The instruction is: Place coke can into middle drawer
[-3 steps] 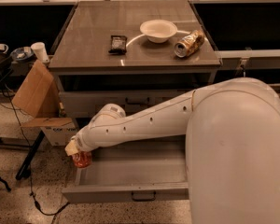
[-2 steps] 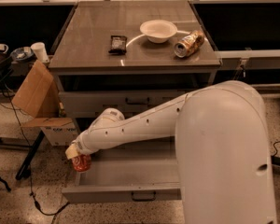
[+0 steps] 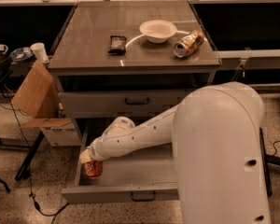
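Rightward and lower than a second ago, the small red-orange coke can [image 3: 93, 169] now sits inside the open grey metal middle drawer [image 3: 135, 174], at its near left corner. The white robot gripper [image 3: 87, 158] is directly on the can's top, jaws closed on it, though their tips are hard to make out. One bulky white arm [image 3: 140, 132] hides the drawer's far and right parts. The brown worktop [image 3: 84, 36] carries one white bowl [image 3: 157, 31], one dark flat packet [image 3: 117, 44] and one crushed gold-tan can [image 3: 188, 44]. Two handled fronts show, counting the shut grey upper front [image 3: 107, 104].
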{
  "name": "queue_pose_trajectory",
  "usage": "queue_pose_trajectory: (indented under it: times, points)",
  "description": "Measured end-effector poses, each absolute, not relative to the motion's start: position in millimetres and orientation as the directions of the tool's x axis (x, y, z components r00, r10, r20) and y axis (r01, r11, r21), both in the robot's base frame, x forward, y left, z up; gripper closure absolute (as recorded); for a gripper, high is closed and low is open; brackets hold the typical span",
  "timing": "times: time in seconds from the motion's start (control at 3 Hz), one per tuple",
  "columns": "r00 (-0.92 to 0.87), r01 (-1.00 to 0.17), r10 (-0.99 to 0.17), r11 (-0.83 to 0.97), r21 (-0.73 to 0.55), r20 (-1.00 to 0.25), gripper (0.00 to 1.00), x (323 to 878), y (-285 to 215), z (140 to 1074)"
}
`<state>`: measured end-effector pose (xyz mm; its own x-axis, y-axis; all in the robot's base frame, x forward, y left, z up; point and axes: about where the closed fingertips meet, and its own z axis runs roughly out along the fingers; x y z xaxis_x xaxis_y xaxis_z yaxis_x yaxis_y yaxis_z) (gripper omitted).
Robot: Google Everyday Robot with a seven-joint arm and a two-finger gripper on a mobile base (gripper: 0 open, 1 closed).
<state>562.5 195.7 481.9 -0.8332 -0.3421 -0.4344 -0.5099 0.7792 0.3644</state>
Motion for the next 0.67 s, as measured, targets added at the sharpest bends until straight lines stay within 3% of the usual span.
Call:
queue_pose_trajectory:
  times: [0.67]
  points:
    - [-0.867, -0.413, -0.255, 0.848, 0.332, -0.428, 1.00, 581, 131, 465]
